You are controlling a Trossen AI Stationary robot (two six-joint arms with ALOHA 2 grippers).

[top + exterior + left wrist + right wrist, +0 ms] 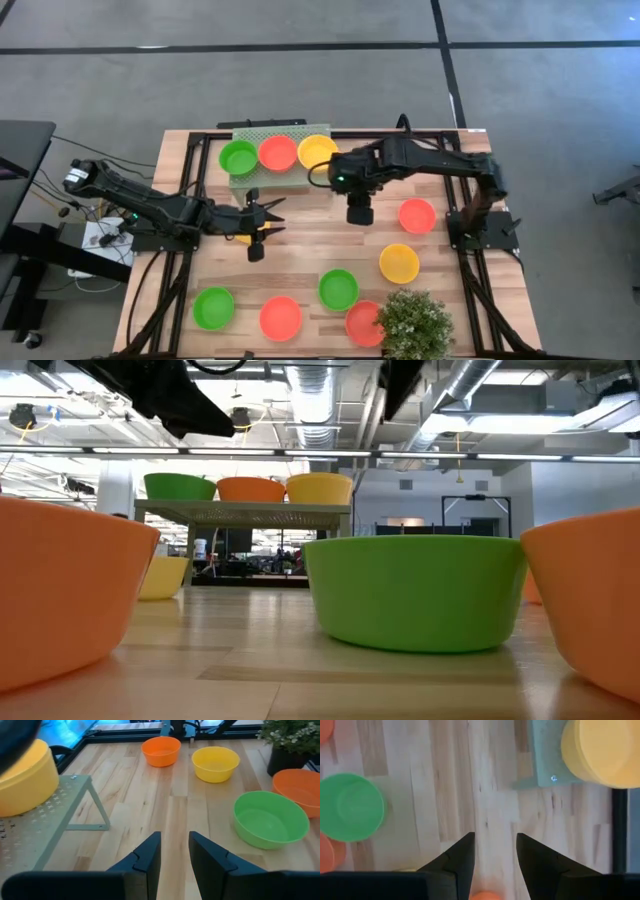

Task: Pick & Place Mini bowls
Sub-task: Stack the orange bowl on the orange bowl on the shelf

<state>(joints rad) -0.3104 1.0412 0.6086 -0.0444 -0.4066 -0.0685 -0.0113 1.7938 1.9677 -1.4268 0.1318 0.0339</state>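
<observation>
Pale wood shows in the middle of the desk point(300, 245), between the perforated stand point(262, 185) at the far edge and the near row of mini bowls. A green bowl point(239, 157), an orange-red one point(278, 153) and a yellow one point(317, 151) are seen on the stand. The plant point(415, 323) is set at the near right corner. The right pincer point(359, 214) is held open and empty beside the stand. The left pincer point(262, 230) is narrowly parted over a yellow bowl point(243, 236); whether it is gripped cannot be told.
</observation>
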